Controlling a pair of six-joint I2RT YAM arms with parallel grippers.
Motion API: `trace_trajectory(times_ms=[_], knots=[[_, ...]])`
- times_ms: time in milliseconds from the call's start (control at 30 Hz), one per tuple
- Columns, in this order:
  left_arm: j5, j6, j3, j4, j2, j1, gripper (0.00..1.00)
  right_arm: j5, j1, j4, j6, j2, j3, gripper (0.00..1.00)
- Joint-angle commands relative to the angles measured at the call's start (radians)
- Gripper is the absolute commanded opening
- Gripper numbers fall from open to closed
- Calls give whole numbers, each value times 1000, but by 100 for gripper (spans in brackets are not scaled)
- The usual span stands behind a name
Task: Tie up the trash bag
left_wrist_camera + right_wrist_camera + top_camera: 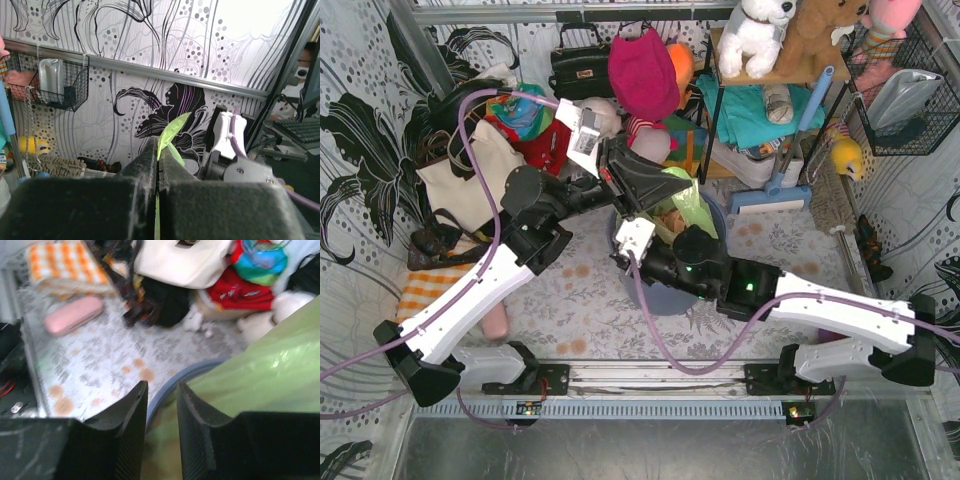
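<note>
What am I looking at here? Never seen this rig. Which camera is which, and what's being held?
Two robot arms are bolted at a table's near edge. The top picture looks down from above and behind them. The other two come from a camera on each wrist. The left gripper is shut on a strip of the trash bag, thin green plastic standing in a blue-grey bin. The right gripper hovers at the bin's rim, jaws slightly apart, holding nothing I can make out. The patterned table also carries a pink case and an orange checked cloth.
</note>
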Motion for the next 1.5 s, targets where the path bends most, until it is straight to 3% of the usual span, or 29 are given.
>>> trace_trajectory(times_ms=[0,333,533,633,867,1233,1467], knots=[[169,66,-51,14,-9,11,3,-111,-27,123,197,-221,145,30],[248,163,-137,42,-53,11,4,-194,-26,80,159,-275,293,31],[285,180,-174,57,-83,10,3,-173,-27,-52,144,-155,482,31],[302,175,-211,101,-110,10,3,-67,-27,-163,119,-67,606,32],[330,156,-240,140,-136,10,2,15,-32,-424,89,130,886,42],[329,114,-270,192,-167,10,2,-179,-244,-721,244,380,1273,47],[325,116,-270,181,-170,11,2,-250,-281,-755,288,395,1270,47]])
